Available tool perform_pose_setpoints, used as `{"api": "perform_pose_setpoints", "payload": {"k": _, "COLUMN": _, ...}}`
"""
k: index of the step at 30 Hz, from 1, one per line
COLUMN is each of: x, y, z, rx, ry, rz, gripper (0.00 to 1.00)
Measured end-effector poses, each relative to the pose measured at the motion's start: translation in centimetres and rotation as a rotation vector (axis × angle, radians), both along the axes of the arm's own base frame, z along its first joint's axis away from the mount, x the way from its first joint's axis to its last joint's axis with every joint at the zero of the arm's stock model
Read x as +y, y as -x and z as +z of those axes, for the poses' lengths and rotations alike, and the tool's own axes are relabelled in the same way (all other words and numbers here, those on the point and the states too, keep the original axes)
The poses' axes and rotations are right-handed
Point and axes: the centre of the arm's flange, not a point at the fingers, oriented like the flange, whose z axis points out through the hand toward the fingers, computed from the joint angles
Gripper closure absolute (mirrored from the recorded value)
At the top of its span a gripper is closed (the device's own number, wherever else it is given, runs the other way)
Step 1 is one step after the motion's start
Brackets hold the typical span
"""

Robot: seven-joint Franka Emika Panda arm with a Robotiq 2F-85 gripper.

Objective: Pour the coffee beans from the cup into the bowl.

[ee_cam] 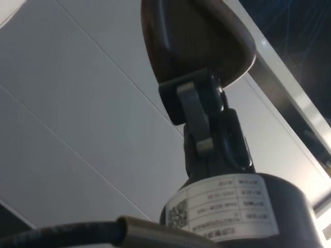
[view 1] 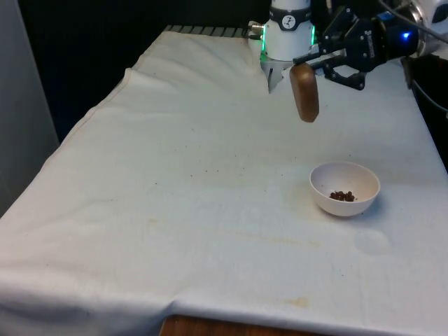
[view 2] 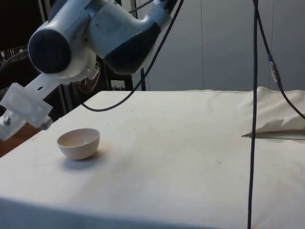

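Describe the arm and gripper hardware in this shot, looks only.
Glossy white rounded arm shell with a dark grey joint cap and black cables trailing from it. The gripper is black and angular with two fingers. A green light glows on the white base.

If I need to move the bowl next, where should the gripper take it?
On the rim of the bowl, coming straight down from above with one finger inside and one outside. It sits upright and open; its rounded sides would likely slip. The beans lie low in the middle.
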Motion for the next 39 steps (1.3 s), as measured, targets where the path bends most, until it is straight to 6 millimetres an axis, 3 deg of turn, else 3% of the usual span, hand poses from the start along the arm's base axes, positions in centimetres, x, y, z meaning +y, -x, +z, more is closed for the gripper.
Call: {"api": "perform_pose_setpoints", "payload": {"k": 39, "x": -9.5, "y": -1.7, "z": -0.9, "rx": 0.026, "ry": -0.139, "rz": -0.072, "gripper": 1.00}}
